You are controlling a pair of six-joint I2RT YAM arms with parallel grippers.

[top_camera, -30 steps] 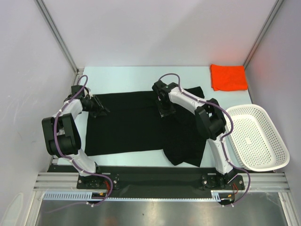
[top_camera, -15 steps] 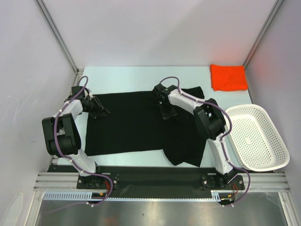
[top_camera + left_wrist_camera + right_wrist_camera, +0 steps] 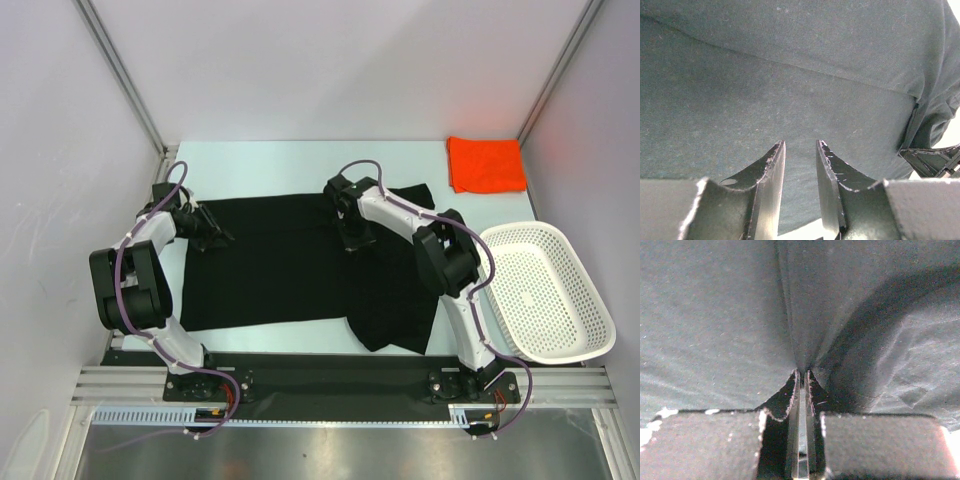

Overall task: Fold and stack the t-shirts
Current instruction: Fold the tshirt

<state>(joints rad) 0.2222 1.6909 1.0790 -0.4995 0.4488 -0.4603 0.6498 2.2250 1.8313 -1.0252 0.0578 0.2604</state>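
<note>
From above, the black t-shirt [image 3: 270, 265] lies spread flat on the pale worktop [image 3: 270, 165], its long axis running left to right. Its right part reaches down to the near edge. The orange-red t-shirt [image 3: 486, 163] sits folded in the far right corner, well apart from it. A white mesh basket [image 3: 548, 290] stands at the right edge. The left end effector [image 3: 210, 235] rests at the black shirt's far left corner, the right end effector [image 3: 355, 238] well in from its far edge, right of the middle. Grey walls and metal posts close in the space.

From the left wrist, the fingers [image 3: 767, 175] stand slightly apart over flat black cloth, holding nothing.

From the right wrist, the fingers [image 3: 792, 390] are pressed together, pinching a puckered fold of the black shirt.
</note>
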